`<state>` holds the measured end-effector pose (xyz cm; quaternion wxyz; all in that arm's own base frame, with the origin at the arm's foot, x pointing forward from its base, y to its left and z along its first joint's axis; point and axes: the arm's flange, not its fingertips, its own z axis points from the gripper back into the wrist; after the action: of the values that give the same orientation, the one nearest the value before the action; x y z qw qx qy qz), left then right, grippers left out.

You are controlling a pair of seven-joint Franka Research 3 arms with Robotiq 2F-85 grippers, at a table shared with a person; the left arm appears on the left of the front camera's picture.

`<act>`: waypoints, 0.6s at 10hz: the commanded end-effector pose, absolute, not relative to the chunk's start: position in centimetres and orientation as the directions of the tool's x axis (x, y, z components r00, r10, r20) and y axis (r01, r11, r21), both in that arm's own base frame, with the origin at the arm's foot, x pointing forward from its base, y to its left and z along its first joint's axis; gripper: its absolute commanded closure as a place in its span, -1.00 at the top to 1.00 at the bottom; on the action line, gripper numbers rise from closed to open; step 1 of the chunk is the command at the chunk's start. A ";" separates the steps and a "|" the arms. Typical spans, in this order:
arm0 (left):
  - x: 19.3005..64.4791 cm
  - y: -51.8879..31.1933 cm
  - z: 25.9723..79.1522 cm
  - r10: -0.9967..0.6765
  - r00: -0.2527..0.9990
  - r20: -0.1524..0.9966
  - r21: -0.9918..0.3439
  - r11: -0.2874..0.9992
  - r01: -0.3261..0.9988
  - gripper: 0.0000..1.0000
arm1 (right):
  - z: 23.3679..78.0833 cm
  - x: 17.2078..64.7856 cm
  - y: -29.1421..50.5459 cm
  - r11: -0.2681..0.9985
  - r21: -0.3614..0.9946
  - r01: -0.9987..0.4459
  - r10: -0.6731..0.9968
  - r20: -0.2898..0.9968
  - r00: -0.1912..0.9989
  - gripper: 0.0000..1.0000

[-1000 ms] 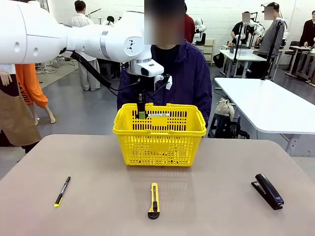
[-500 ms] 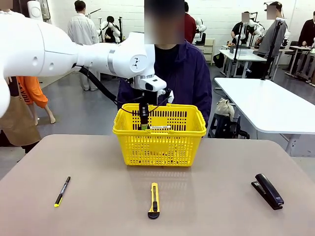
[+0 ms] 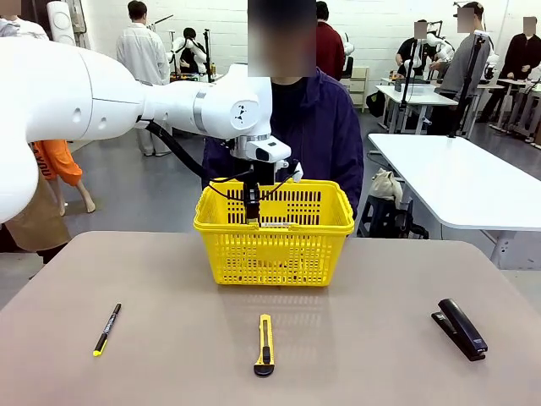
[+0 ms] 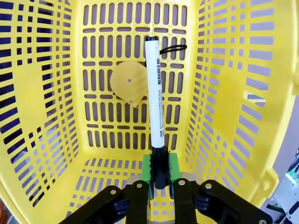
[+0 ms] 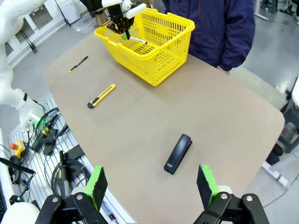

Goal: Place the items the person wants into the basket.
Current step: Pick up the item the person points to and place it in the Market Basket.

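Basket of bright yellow perforated plastic: inside it, the left end effector clamps a white marker pen by its black cap, above a small yellow tape measure. Best released low, then lifted straight out. Right end effector gapes empty.

The basket is set far-centre on the table, with a tape measure inside and a marker pen above it. Nearer, a pen is laid left, a utility knife centre, a stapler right.
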<state>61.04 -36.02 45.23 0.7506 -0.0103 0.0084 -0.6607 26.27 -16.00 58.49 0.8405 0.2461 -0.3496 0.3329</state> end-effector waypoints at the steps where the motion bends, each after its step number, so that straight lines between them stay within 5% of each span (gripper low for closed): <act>1: 62.0 -36.8 46.0 -0.991 0.133 -0.031 -0.022 0.134 0.991 0.47 | 58.4 26.5 -16.0 0.638 0.185 -0.748 0.377 0.772 0.512 1.00; 2: 62.0 -36.8 46.0 -0.991 0.130 -0.032 -0.025 0.131 0.991 0.85 | 58.4 26.5 -16.0 0.638 0.185 -0.748 0.377 0.772 0.512 1.00; 3: 61.8 -36.9 46.0 -0.991 0.128 -0.032 -0.024 0.129 0.991 1.00 | 58.4 26.5 -16.0 0.638 0.185 -0.748 0.377 0.772 0.512 1.00; 6: 61.9 -36.8 46.1 -0.991 0.127 -0.028 -0.029 0.128 0.991 1.00 | 58.4 26.5 -16.0 0.638 0.185 -0.748 0.377 0.772 0.512 1.00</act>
<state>60.95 -36.21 45.52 0.7494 -0.0100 0.0130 -0.6619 26.27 -16.00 58.49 0.8405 0.2460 -0.3496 0.3329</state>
